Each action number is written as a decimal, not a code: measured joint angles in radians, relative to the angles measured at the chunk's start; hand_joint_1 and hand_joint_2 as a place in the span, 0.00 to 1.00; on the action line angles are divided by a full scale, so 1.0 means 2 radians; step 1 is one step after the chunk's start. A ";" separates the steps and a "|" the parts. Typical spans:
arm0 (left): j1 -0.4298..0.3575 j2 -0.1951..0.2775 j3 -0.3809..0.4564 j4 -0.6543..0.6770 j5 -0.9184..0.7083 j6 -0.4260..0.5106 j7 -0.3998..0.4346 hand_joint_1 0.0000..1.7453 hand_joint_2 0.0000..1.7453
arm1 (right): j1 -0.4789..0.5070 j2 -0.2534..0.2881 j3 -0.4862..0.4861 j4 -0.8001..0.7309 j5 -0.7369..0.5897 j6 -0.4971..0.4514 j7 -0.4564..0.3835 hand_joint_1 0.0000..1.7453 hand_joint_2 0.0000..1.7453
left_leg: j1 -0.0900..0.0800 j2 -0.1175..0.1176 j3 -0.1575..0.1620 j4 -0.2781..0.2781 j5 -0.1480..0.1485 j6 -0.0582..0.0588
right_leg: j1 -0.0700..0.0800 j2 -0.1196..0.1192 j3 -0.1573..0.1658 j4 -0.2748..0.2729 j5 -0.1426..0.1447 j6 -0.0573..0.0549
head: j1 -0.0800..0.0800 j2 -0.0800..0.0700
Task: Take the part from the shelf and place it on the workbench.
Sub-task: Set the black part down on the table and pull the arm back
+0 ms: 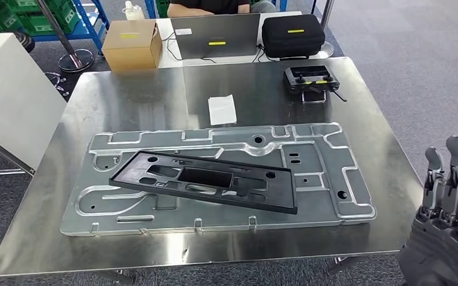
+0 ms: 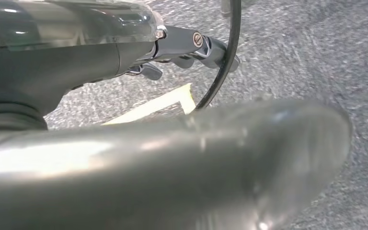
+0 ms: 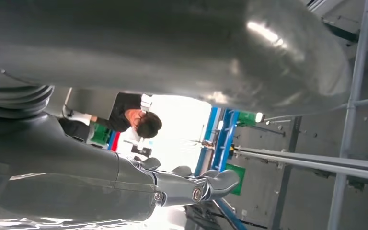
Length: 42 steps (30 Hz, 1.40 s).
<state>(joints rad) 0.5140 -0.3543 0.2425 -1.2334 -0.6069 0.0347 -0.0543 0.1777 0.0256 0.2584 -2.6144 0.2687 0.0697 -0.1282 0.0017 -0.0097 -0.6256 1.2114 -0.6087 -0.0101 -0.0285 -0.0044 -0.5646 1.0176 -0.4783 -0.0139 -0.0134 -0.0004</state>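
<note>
The black part (image 1: 206,182), a long flat frame with cut-out openings, lies at a slight slant on the large grey metal plate (image 1: 334,173) that covers most of the steel workbench (image 1: 125,101). Nothing touches it, and it rests wholly within the plate's outline.

Beyond the plate, toward the far side of the workbench, lies a small white sheet (image 1: 222,109), and further to the right sits a black handheld controller (image 1: 310,79). Behind the workbench stands a second table with a cardboard box (image 1: 131,43), a grey laptop (image 1: 214,34) and a black case (image 1: 292,34); a person (image 1: 203,6) sits behind the laptop.

The right hand (image 1: 450,208) is raised beside the workbench's near right corner, well apart from the part, with its fingers upright and spread and nothing in them. In the right wrist view the right hand (image 3: 182,184) points toward blue racking.

The left hand (image 2: 191,45) hangs over grey carpet; a blurred thumb fills much of the left wrist view, so whether its fingers are spread or curled cannot be told with confidence.
</note>
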 joint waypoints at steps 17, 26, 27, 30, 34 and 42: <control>0.001 -0.001 0.001 -0.006 -0.001 0.004 0.008 0.00 0.00 | 0.004 0.000 -0.016 0.000 -0.003 0.003 0.002 0.00 0.00 | -0.004 0.007 0.053 -0.114 0.069 0.030 | 0.002 0.000 -0.062 0.130 -0.068 0.027 | 0.001 0.000; 0.000 -0.003 0.002 -0.006 -0.008 0.002 0.017 0.00 0.00 | 0.005 0.000 -0.021 0.000 -0.010 0.010 0.005 0.00 0.00 | -0.011 0.008 0.020 -0.100 0.096 0.019 | 0.015 -0.001 0.050 -0.019 -0.025 0.001 | 0.003 0.000; 0.000 -0.003 0.002 -0.006 -0.010 0.002 0.020 0.00 0.00 | 0.004 0.000 -0.021 0.000 -0.009 0.011 0.006 0.00 0.00 | -0.011 0.007 0.017 -0.096 0.090 0.015 | 0.013 -0.002 0.048 -0.022 -0.020 -0.001 | 0.003 0.000; 0.000 -0.003 0.002 -0.007 -0.014 0.005 0.028 0.00 0.00 | 0.004 -0.001 -0.021 0.000 -0.006 0.015 0.007 0.00 0.00 | -0.006 0.005 -0.003 -0.033 0.026 0.004 | 0.009 -0.005 0.031 -0.026 -0.002 -0.007 | 0.000 0.000; -0.001 -0.003 0.002 -0.007 -0.017 0.008 0.032 0.00 0.00 | 0.004 -0.001 -0.021 0.000 -0.002 0.017 0.008 0.00 0.00 | 0.005 0.005 -0.001 0.037 0.010 -0.008 | 0.004 -0.007 -0.002 -0.020 0.020 0.000 | -0.001 0.000; -0.004 -0.003 0.002 -0.007 -0.018 0.011 0.033 0.00 0.00 | 0.002 -0.001 -0.023 0.000 -0.004 0.017 0.011 0.00 0.00 | 0.008 0.005 0.097 -0.117 0.034 0.007 | -0.002 -0.006 -0.035 -0.002 0.044 0.029 | -0.002 0.000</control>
<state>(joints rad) 0.5054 -0.3598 0.2469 -1.2467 -0.6424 0.0565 0.0118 0.1822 0.0234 0.2126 -2.6136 0.2617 0.1041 -0.1056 0.0184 -0.0004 -0.4313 0.9784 -0.5410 0.0040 -0.0331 -0.0169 -0.6354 1.0134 -0.3909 0.0440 -0.0170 -0.0002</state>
